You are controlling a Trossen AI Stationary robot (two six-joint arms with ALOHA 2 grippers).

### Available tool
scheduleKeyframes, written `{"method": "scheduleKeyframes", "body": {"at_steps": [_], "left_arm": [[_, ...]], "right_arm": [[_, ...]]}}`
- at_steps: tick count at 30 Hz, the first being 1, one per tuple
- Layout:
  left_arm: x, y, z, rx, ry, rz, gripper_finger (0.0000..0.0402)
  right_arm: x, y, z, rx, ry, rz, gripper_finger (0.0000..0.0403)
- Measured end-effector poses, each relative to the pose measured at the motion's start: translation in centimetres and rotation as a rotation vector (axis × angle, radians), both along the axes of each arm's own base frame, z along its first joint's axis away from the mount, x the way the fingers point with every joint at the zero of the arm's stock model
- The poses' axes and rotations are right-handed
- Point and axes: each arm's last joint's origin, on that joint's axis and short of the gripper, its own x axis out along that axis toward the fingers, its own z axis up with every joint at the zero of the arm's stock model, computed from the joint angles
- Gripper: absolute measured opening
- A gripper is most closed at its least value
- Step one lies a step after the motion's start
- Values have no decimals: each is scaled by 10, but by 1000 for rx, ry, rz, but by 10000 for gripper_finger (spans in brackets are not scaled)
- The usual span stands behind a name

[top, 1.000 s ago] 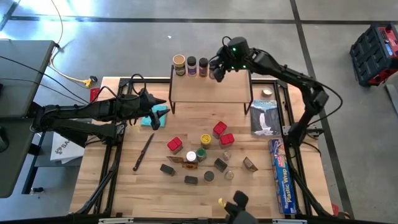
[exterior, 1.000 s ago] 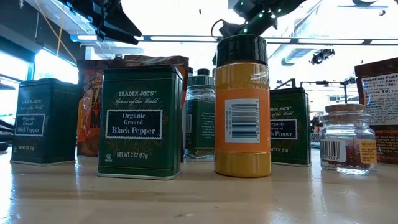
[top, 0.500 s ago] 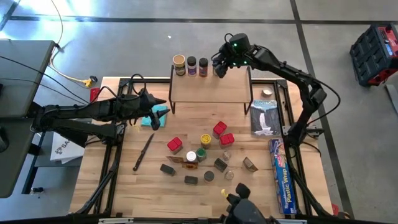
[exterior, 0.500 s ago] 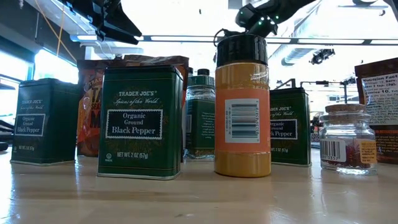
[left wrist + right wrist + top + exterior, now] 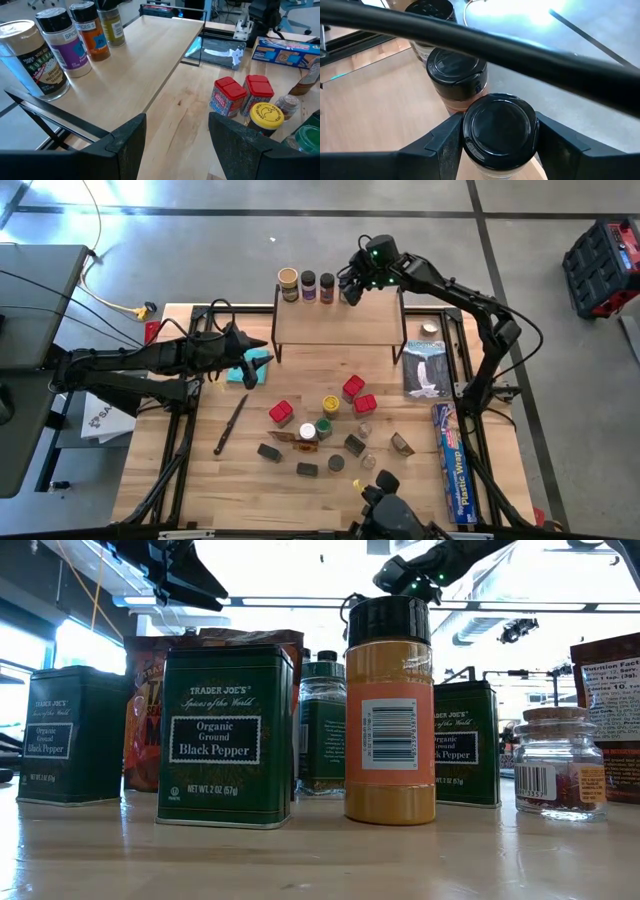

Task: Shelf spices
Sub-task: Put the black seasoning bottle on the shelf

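Note:
The shelf (image 5: 335, 325) stands at the table's far middle. Along its far edge stand a tan-lidded jar (image 5: 288, 281) and two black-lidded jars (image 5: 308, 282) (image 5: 327, 285). My right gripper (image 5: 349, 290) is over the far edge beside them, shut on a fourth black-lidded spice jar (image 5: 499, 127) of yellowish powder (image 5: 112, 25). Several more spices stand on the table: red boxes (image 5: 353, 387), a yellow-lidded jar (image 5: 330, 403), dark tins (image 5: 228, 735) and an orange jar (image 5: 389, 710). My left gripper (image 5: 255, 358) hovers open at the table's left, pointing at the shelf (image 5: 140, 65). My right gripper pinches the jar's black lid (image 5: 470, 125) between its two fingers (image 5: 445, 145), one on each side of the rim. It comes from above, slanting down. The jar is upright, and in the left wrist view its base (image 5: 117, 42) appears to rest on the shelf top.
A teal cloth (image 5: 245, 370) lies under my left gripper, with a long black tool (image 5: 230, 423) nearer. A grey packet (image 5: 427, 370) and a blue plastic-wrap box (image 5: 452, 465) lie along the right edge. The shelf's near half (image 5: 335, 340) is bare wood.
My right arm has shifted slightly toward the far edge above the shelf's far right part, its gripper staying at the fourth jar. My left arm has kept still.

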Motion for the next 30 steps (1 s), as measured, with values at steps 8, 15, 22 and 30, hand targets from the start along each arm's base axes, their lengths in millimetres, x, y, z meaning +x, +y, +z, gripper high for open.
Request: {"method": "scheduleKeyframes", "body": {"at_steps": [8, 15, 22, 30], "left_arm": [[0, 0, 0, 0, 0, -1, 209], [0, 0, 0, -1, 0, 0, 209], [0, 0, 0, -7, -3, 3, 209], [0, 0, 0, -8, -3, 3, 209]], "right_arm": [[1, -1, 0, -49, 13, 30, 213], [1, -1, 1, -73, 15, 44, 243], [1, -1, 1, -72, 15, 45, 255], [1, -1, 5, -94, -2, 47, 255]]}}
